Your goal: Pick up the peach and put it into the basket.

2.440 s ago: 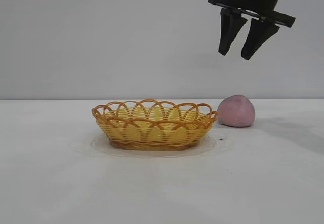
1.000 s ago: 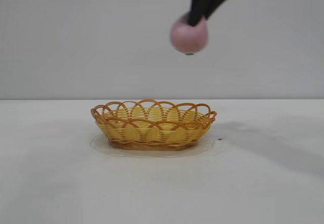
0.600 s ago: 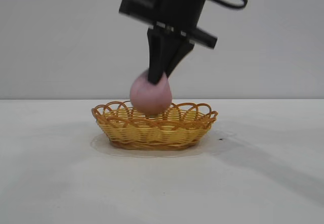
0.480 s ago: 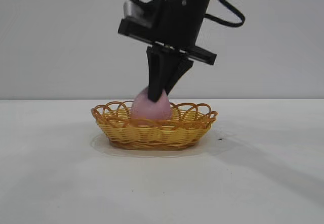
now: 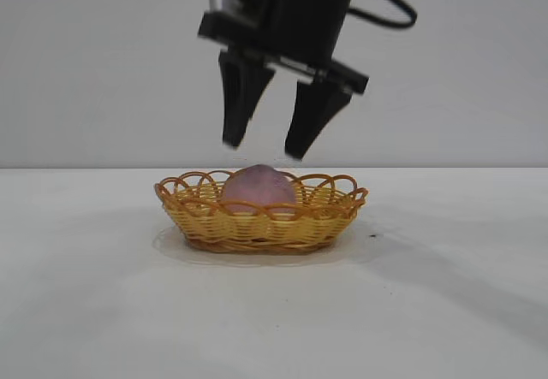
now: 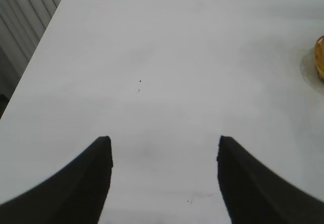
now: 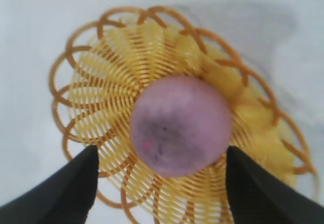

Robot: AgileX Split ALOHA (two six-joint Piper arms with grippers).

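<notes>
peach (image 5: 258, 184): sits inside the basket (image 5: 342, 210), top showing above the rim, roughly mid-bowl (wrist view agrees).
right pincer (image 5: 262, 151): spread wide, empty, fingertips just above the peach, one to each side.
left pincer (image 6: 163, 155): parked over bare counter (image 5: 103, 310), spread, empty.
risk, snag: a sideways exit could catch a fingertip on the looped rim and drag the light basket.
risk, roll: a nudge to the round peach may rock it toward the shallow rim.
safest: lift straight up.
</notes>
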